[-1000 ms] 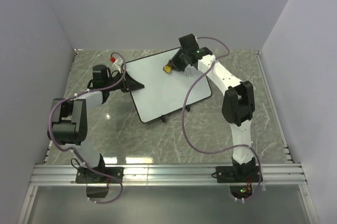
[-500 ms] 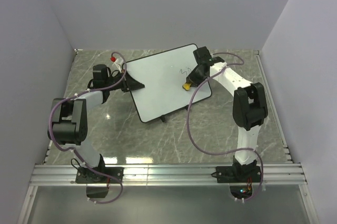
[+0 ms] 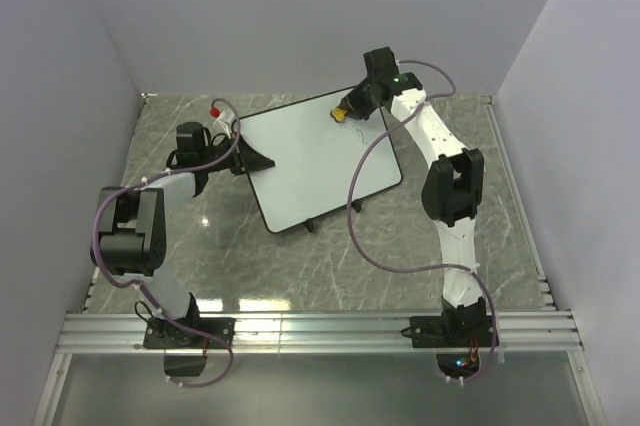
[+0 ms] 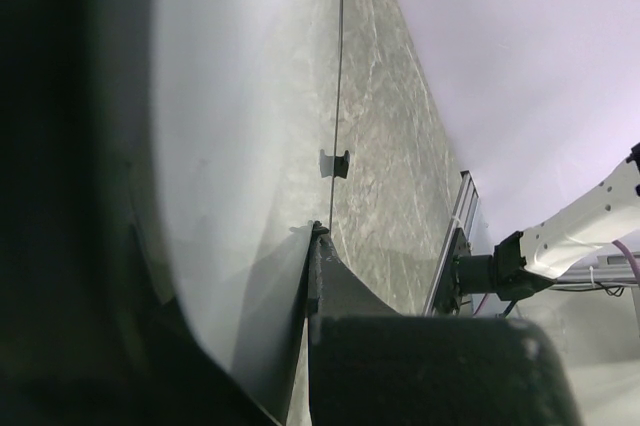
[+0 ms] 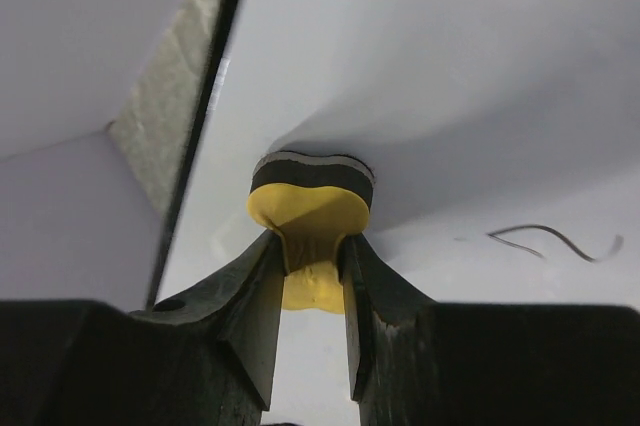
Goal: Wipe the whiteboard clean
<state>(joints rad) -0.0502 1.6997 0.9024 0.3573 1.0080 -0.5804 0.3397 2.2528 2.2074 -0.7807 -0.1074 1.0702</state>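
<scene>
Item 1: left gripper [image 3: 248, 158], clenched on the left edge of the whiteboard [image 3: 310, 166], which lies mid-table.
Item 2: right gripper [image 3: 350, 109], grasping the yellow eraser [image 5: 310, 208] at the board's far edge.
Status: you have one scribble [image 5: 553, 241] left to wipe, so the task looks unfinished.

Open across near table [image 3: 300, 271], between board [image 3: 310, 171] and rail [image 3: 320, 324]; crossed there only by right arm's cable [image 3: 349, 221]. Blocked at board's left edge by left gripper [image 3: 262, 160], clamped on it. Blocked at far edge by right gripper [image 3: 347, 112], pinching eraser [image 5: 310, 208] down on the surface, with back wall [image 3: 300, 16] close behind. Clear over board's middle and near-left corner. Crossed on the right side by cable and right arm [image 3: 425, 134]. Narrow at far left: red-capped part of left gripper by board's corner [image 3: 50, 96]. Roomier right of board, up to right wall [image 3: 580, 96].
</scene>
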